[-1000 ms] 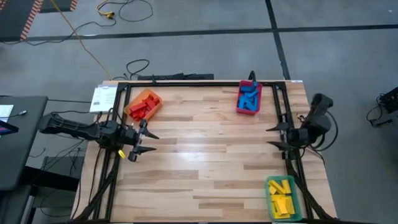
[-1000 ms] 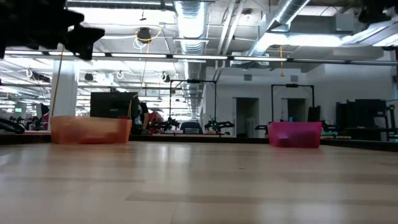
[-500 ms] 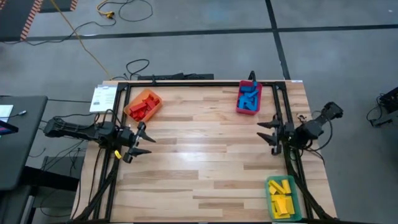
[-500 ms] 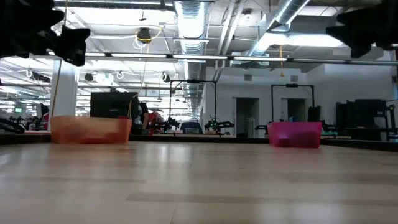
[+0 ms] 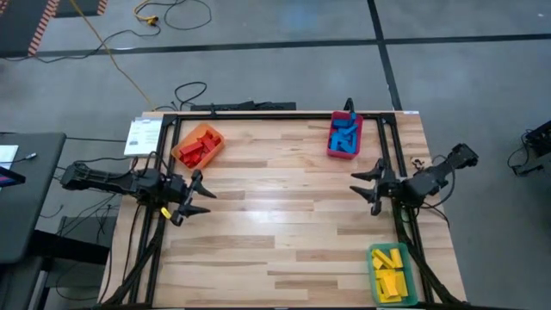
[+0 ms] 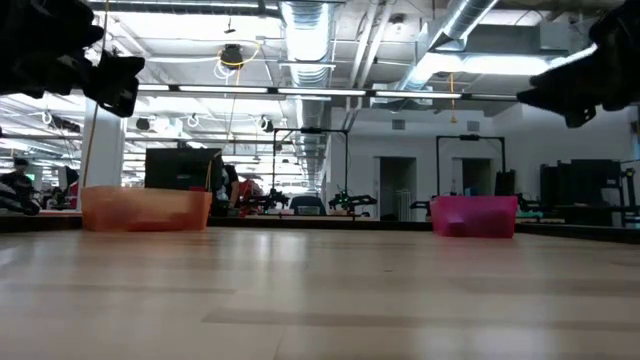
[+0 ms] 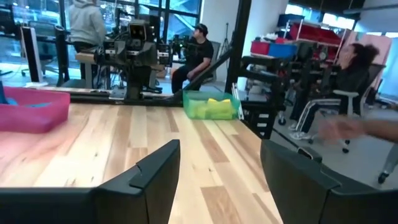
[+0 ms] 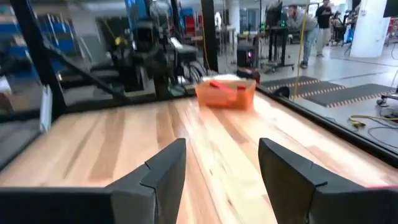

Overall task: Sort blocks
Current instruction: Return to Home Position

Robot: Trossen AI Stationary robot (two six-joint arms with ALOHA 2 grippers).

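At table's [image 5: 284, 224] 3 o'clock edge: right gripper [image 5: 368, 185] swung inward since last second. Left gripper [image 5: 191, 196] at 9 eased back. Both spread wide, nothing held. All binned: red blocks [image 5: 196, 149] 10 o'clock, blue blocks [image 5: 344, 136] 1, yellow blocks [image 5: 390, 274] 5. Sorting looks done.

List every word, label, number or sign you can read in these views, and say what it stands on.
No text can be read in any view.
White sheet beside the orange bin: it carries print, but too small to read.
Orange bin, red bin, green bin: no labels show.
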